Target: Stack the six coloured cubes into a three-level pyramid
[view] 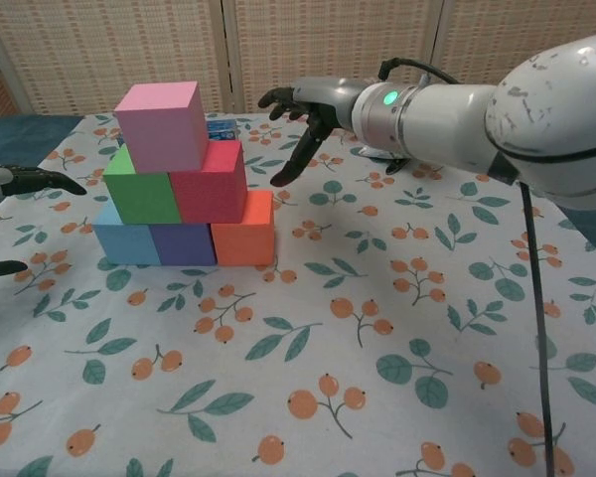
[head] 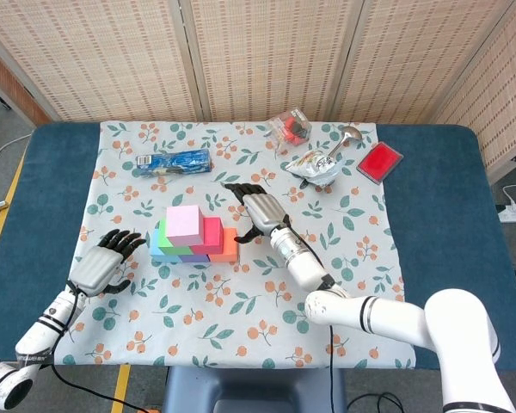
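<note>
Six foam cubes, one pyramid, left of the centre of your floral-cloth tabletop (head: 241,301):
- Bottom row, three: light-blue cube (view: 126,241), purple cube (view: 184,243), orange cube (view: 244,229).
- Middle row, two: green cube (view: 139,191), crimson cube (view: 209,185).
- Top, one: pink cube (view: 162,124).

Two hands, both empty. Your right hand (head: 260,209), at the stack's 3 o'clock, has its fingers spread, clear of the cubes. Your left hand (head: 101,263), at 8 o'clock, lies released, apart from the stack.

Toward 12 o'clock: one blue wrapped packet (head: 174,161). Toward 2 o'clock: one flat red box (head: 378,162).
</note>
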`<state>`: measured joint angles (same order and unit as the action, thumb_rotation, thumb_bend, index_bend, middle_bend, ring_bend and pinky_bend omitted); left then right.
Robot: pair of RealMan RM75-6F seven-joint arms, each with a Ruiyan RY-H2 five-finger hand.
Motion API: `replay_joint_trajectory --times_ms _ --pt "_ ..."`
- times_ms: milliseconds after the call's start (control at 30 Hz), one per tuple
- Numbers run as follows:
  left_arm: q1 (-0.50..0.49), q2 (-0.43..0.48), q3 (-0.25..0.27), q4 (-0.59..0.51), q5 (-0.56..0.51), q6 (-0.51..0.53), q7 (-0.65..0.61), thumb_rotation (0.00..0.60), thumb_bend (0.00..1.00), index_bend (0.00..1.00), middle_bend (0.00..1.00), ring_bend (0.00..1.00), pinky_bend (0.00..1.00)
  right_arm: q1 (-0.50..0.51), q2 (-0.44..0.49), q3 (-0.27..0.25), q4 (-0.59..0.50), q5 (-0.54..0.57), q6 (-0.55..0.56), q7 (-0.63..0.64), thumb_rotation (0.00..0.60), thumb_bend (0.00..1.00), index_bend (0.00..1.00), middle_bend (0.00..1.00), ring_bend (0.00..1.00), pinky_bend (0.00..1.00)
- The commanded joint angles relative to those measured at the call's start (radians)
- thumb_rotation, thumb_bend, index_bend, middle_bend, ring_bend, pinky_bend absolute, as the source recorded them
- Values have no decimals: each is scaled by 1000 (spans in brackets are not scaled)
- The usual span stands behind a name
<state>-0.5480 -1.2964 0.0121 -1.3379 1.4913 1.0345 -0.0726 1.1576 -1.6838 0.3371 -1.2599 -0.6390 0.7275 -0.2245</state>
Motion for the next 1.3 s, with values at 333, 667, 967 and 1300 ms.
replay_joint_trajectory --times_ms 333,667,967,1300 --pt "30 -72 19 122 -43 -50 -66 600 291 103 51 0 54 -10 -51 -39 115 17 -51 3 600 27 0 41 0 0" --pt "14 -114 22 173 -15 -70 -102 600 290 103 52 0 53 9 -141 -24 237 -11 -89 31 600 27 0 38 0 0" --pt "-14 -132 19 165 11 -82 -93 600 289 102 51 0 53 23 -209 0 328 -52 -113 68 600 27 0 38 0 0" --pt "-29 -133 20 150 21 -90 -71 600 289 102 51 0 52 28 -236 23 366 -87 -128 90 600 27 0 38 0 0"
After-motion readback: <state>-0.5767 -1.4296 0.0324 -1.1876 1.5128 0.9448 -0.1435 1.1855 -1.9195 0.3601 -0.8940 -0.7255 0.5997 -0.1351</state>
